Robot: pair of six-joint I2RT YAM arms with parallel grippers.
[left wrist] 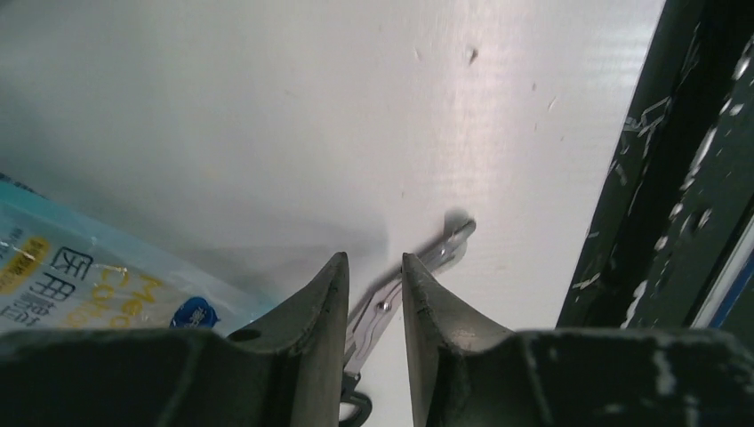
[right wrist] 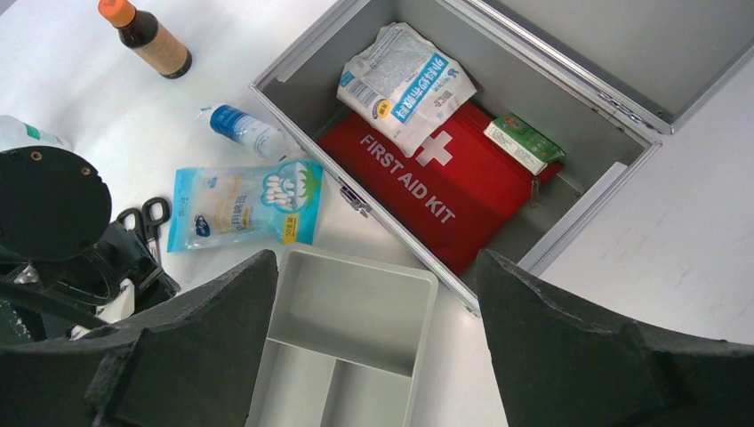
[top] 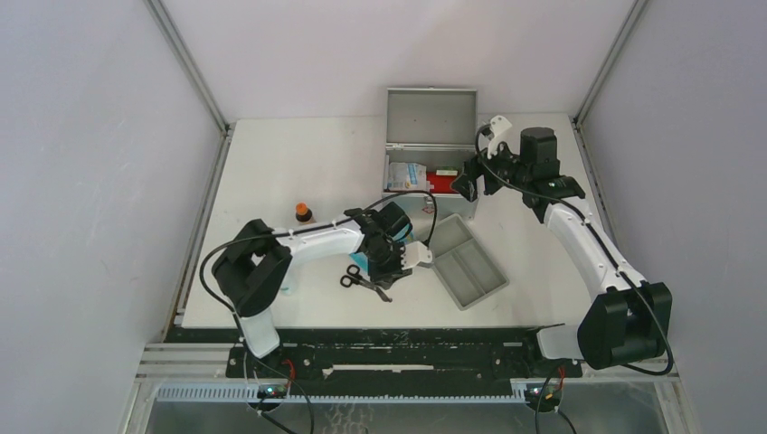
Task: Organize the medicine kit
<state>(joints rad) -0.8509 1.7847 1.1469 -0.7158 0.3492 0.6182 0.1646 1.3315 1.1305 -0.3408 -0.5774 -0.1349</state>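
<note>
The medicine kit [top: 430, 155] stands open at the back of the table, lid up. In the right wrist view the kit [right wrist: 307, 80] holds a red first-aid pouch [right wrist: 445, 191], a white packet [right wrist: 405, 84] and a small green box [right wrist: 525, 142]. My right gripper [top: 468, 187] hovers by the kit's front right corner, wide open and empty [right wrist: 375, 258]. My left gripper [top: 395, 262] is low over black-handled scissors [top: 366, 282]. In the left wrist view its fingers [left wrist: 373, 258] straddle the scissors' blades [left wrist: 418, 271] with a narrow gap; the scissors lie on the table.
A shallow grey three-compartment tray [top: 466, 262] lies in front of the kit. A blue packet [right wrist: 244, 203], a small clear bottle [right wrist: 244, 129] and a brown bottle with an orange cap [top: 304, 213] lie left of it. The table's black front edge [left wrist: 658, 178] is near the scissors.
</note>
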